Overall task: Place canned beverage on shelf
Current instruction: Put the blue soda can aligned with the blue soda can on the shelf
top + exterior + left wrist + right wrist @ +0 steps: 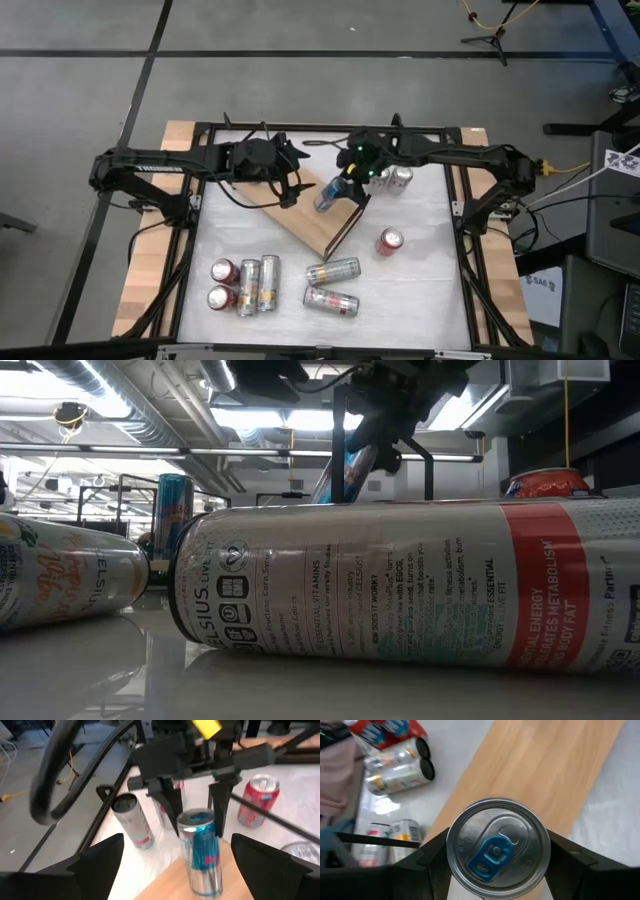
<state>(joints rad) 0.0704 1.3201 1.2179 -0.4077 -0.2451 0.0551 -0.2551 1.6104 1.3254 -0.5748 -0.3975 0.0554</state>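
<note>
The shelf (318, 222), a light-brown wooden board, lies at a slant in the middle of the table. My right gripper (343, 189) is shut on a blue-and-silver can (328, 196) over the board's far part. The can also shows in the left wrist view (201, 851), the right wrist view (496, 848) and the low view (345, 472). My left gripper (298, 188) is open and empty just left of the can, with its fingers (100, 862) spread wide on either side of it, short of touching. My right gripper pinches the can's upper side wall (186, 826) between its two fingers (220, 802), just below the rim. The fingers point down from above, one on each side (436, 854). The can is clearly tilted, its base at the board (160, 887); whether it rests there I cannot tell.
Two silver cans (392, 178) stand at the far side behind the board, and a red can (389, 241) stands to its right. Near the front lie two cans (333, 286); at the front left are two red cans (220, 284) and two lying cans (259, 284).
</note>
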